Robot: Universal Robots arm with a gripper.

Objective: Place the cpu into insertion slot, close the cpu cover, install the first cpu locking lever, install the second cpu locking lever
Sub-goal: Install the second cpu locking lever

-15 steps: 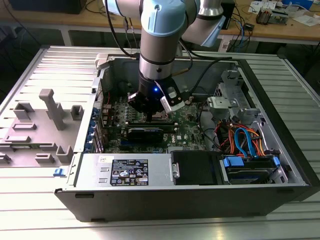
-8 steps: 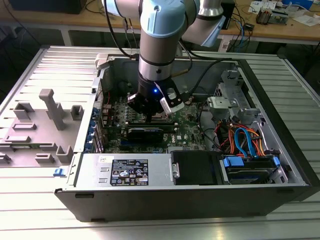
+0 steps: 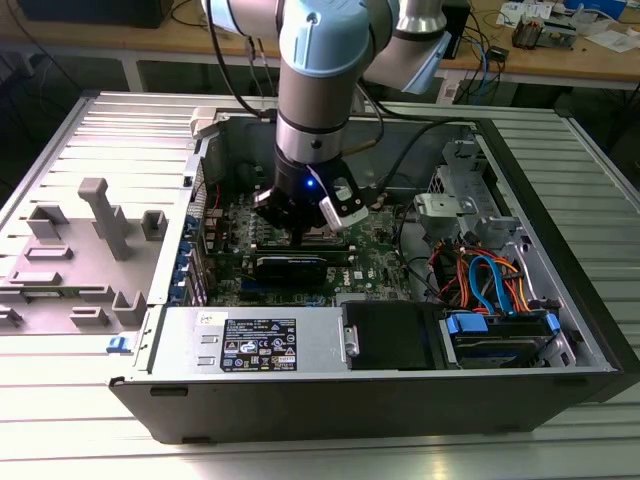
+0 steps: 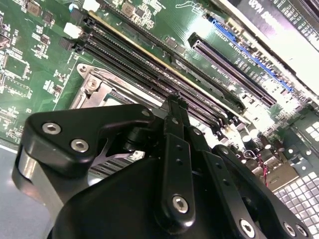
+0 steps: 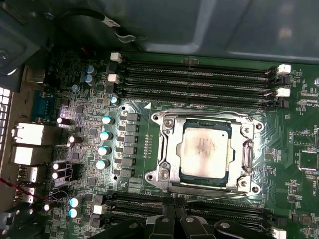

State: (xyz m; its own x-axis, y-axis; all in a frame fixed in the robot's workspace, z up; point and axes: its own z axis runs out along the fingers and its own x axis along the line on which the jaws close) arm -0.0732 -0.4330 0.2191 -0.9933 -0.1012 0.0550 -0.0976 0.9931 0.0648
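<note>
Open computer case (image 3: 420, 395) on slatted table (image 3: 60, 420). cpu (image 5: 206, 151) seated in insertion slot (image 5: 169, 172); fingers shut. Risk: snagging levers, bending cpu cover (image 5: 249, 154).

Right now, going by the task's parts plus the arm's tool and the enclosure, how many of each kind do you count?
cpu: 1
cpu cover: 1
gripper: 1
computer case: 1
Total: 4
</note>
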